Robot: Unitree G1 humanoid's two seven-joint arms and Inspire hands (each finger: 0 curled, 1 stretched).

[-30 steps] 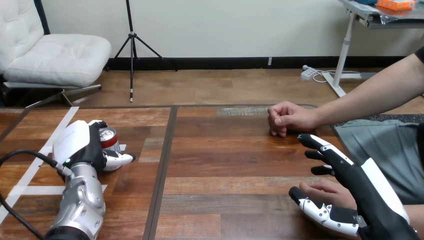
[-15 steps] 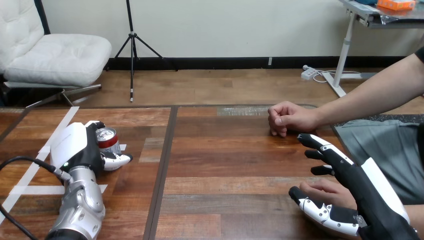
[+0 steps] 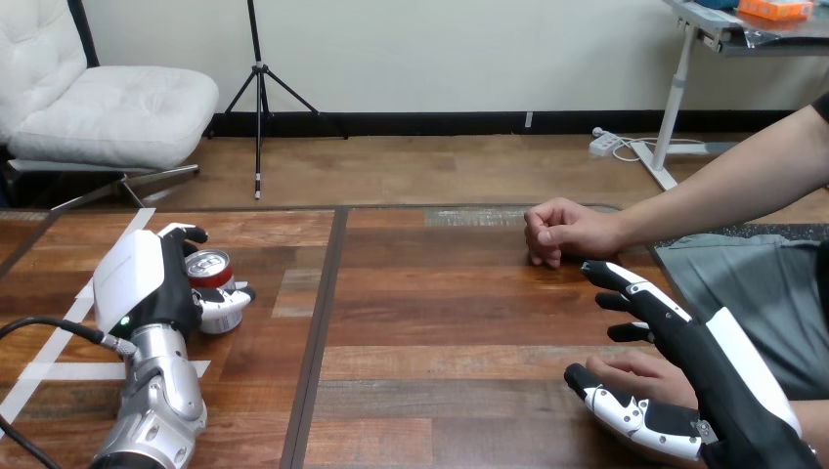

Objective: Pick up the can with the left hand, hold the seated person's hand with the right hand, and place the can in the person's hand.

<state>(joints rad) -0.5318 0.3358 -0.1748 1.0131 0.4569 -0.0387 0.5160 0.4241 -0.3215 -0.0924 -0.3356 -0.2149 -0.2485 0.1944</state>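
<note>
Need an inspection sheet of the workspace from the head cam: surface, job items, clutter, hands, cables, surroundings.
surface: wooden table, white tape strips at its left.
job's things: can upright at the left, inside the left robot hand's grasp; cannot tell whether it is lifted. Person's near hand at the right; person's far hand a fist resting on the table further back.
clutter: nothing seen.
robot hands: left robot hand curled round the can; right robot hand open, straight fingers over the near hand, thumb on its near side, not clasping.
cables: a white one with a power strip on the floor at the back right, apart from the robot's own.
surroundings: person seated at the table's right side.
</note>
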